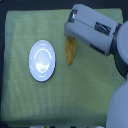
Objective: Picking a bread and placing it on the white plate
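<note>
While the white plate [41, 60] lies flat on the green cloth [20, 100] that covers the surface, the bread [70, 50] lies just beside it, on the exterior view's right, and the two do not touch. The bread is golden-brown and long, and it points from the top of the view toward the bottom, with its lower tip free on the cloth. Its upper end goes under the claw [71, 31], which stands over it at the end of the grey and white arm [102, 35] that enters from the exterior view's right. I cannot tell if the claw is open or closed, because its housing hides the fingertips and the picture is blurred. The plate carries nothing and shows only a soft reflection.
</note>
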### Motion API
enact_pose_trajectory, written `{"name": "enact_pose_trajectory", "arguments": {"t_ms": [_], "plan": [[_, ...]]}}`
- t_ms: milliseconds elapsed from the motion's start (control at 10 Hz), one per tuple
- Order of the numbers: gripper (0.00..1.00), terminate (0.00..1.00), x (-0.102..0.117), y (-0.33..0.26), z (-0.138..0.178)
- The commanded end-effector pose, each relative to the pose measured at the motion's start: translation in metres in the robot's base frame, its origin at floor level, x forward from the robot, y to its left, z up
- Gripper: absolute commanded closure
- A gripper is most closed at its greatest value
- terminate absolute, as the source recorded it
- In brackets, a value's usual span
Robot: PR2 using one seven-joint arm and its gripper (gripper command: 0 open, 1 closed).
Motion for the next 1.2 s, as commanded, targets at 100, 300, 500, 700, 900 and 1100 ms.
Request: {"name": "enact_pose_trajectory", "arguments": {"t_ms": [100, 300, 500, 700, 900, 1100], "plan": [[1.00, 0.00, 0.006, -0.005, 0.021], [1.00, 0.00, 0.009, -0.012, 0.037], [1.00, 0.00, 0.008, -0.014, 0.056], [1.00, 0.00, 0.003, -0.008, 0.086], [1.00, 0.00, -0.005, 0.005, 0.101], [1.00, 0.00, -0.022, 0.035, 0.107]]}}
